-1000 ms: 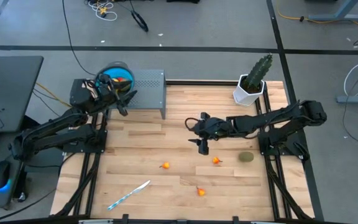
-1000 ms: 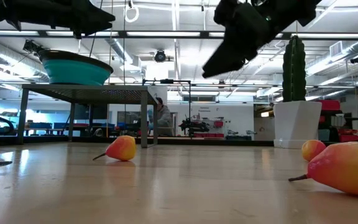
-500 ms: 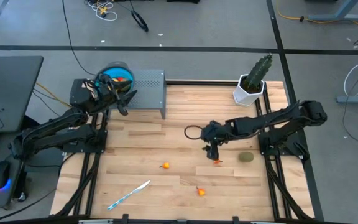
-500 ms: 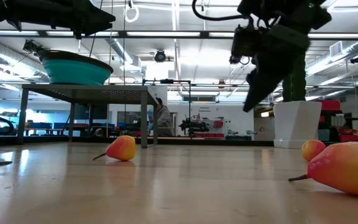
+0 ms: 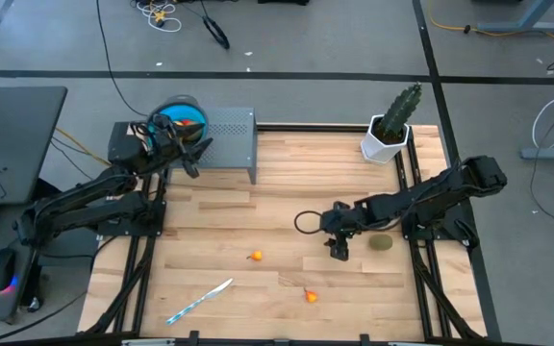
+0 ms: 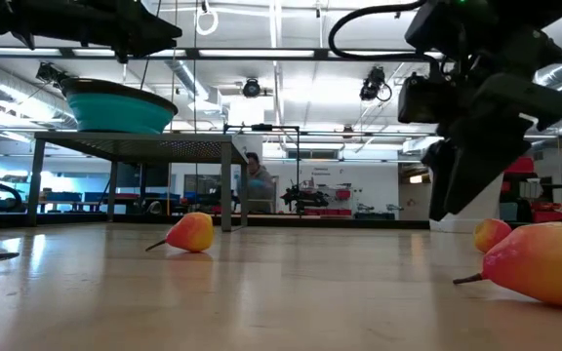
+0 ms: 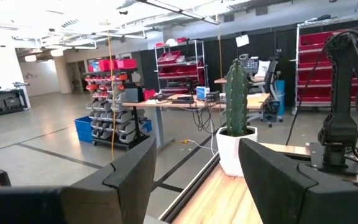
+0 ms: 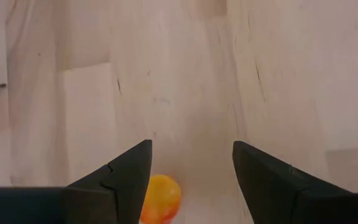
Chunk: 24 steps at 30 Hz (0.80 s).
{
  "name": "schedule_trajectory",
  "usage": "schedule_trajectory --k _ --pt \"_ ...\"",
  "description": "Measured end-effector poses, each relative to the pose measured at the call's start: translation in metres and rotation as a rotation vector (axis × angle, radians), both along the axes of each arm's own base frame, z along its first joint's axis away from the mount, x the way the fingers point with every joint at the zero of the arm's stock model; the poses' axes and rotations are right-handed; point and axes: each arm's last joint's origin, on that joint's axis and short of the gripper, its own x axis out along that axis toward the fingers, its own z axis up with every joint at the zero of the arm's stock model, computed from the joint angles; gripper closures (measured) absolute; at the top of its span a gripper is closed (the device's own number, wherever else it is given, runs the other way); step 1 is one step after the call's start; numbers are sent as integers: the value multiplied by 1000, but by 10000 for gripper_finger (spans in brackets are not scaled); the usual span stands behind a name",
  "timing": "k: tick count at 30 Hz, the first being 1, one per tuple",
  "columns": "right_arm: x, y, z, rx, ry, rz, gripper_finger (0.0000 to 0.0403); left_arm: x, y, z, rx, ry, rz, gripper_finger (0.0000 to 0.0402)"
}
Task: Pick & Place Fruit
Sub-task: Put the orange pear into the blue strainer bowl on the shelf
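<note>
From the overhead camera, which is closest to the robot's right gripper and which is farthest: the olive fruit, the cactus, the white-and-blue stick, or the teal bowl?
Measured from the right gripper:
1. Olive fruit, right beside it, toward the table's right edge.
2. Cactus, at the back right corner.
3. White-and-blue stick, front left of the table.
4. Teal bowl, back left, by the left gripper.

From above, the right gripper [image 5: 339, 249] covers the orange fruit [image 8: 160, 198] beneath it, so that piece shows only in the low view and, cut off at the picture's edge, in the right wrist view; in the low view the nearest fruit [image 6: 542, 263] runs past the frame edge; the bowl's [image 5: 183, 113] contents are too small to make out.
</note>
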Motion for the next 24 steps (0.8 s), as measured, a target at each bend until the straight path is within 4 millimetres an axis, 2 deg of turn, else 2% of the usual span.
schedule_trajectory --k 19,24 --pt "-10 12 -8 -16 26 -40 166 12 8 -7 -26 30 17 164" --pt "-12 14 -9 -18 38 -67 134 12 8 -6 -23 24 17 164"
